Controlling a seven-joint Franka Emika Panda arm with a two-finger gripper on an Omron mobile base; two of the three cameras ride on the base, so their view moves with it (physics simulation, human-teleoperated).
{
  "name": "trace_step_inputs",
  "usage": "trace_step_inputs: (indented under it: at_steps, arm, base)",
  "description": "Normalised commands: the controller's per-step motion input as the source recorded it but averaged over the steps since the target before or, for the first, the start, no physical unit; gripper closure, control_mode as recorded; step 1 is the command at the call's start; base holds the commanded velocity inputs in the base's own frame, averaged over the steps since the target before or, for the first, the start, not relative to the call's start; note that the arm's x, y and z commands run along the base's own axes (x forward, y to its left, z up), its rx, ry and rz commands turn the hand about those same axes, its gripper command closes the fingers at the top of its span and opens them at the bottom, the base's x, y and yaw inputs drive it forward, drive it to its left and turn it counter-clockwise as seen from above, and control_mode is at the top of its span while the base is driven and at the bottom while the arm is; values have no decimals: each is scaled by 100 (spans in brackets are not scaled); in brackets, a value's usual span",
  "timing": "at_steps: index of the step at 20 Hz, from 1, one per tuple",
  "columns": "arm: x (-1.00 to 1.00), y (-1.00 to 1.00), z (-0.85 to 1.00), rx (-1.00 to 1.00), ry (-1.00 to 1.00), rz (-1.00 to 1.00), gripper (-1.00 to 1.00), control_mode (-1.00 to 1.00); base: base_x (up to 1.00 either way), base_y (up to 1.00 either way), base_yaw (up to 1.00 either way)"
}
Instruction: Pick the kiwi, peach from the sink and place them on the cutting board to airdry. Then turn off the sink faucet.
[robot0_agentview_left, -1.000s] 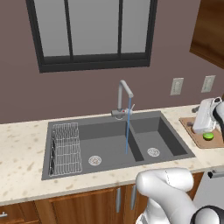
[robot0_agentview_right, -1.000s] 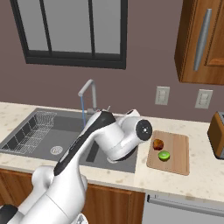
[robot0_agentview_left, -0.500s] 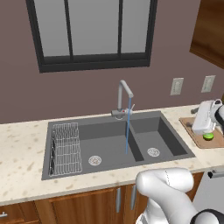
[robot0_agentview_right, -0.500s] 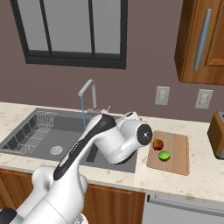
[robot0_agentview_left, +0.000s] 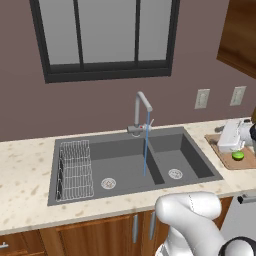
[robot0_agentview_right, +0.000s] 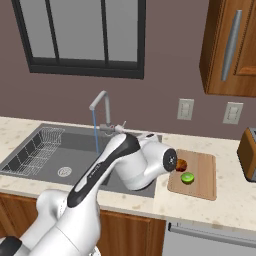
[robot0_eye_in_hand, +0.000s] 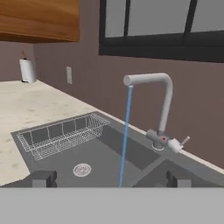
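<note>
The pincer (robot0_eye_in_hand: 111, 178) stands with its two dark finger tips spread as wide as they go, holding nothing. It looks across the wide dark grey double-basin sink (robot0_eye_in_hand: 100, 153) toward the tall slim grey metal faucet (robot0_eye_in_hand: 159, 105), which stands ahead of it and a little to its right in the hand view, well apart from the tips.

The faucet rises upright from the back rim of the sink (robot0_agentview_left: 130, 165); its long axis is vertical, and its angled spout reaches out over the basins. A thin blue stream of water (robot0_eye_in_hand: 126, 135) falls straight down from the spout end into the basin. A small side lever (robot0_eye_in_hand: 180, 143) juts up and outward at the faucet's base.

The small lime-green round kiwi (robot0_agentview_right: 187, 177) and the small orange-red round peach (robot0_agentview_right: 181, 164) lie on the flat light-brown wooden cutting board (robot0_agentview_right: 202, 172), on the pale speckled bench (robot0_agentview_right: 225, 200) right of the sink. The peach lies just beside the arm's white wrist; the kiwi is near it, toward the front of the board. A wire rack (robot0_agentview_left: 75, 170) sits in the left end of the sink.
</note>
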Motion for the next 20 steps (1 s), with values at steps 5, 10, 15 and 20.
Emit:
trace_step_inputs:
  at_steps: [5, 10, 15, 20]
  arm:
    - [7, 26, 0, 0, -6, 10, -100, -100]
    - [6, 17, 0, -1, -13, 6, -100, -100]
    - [8, 4, -6, -1, -14, 0, -100, -100]
    - [30, 7, -1, 0, -2, 0, -100, -100]
  base:
    - [0, 0, 0]
    - [0, 0, 0]
    - [0, 0, 0]
    - [0, 0, 0]
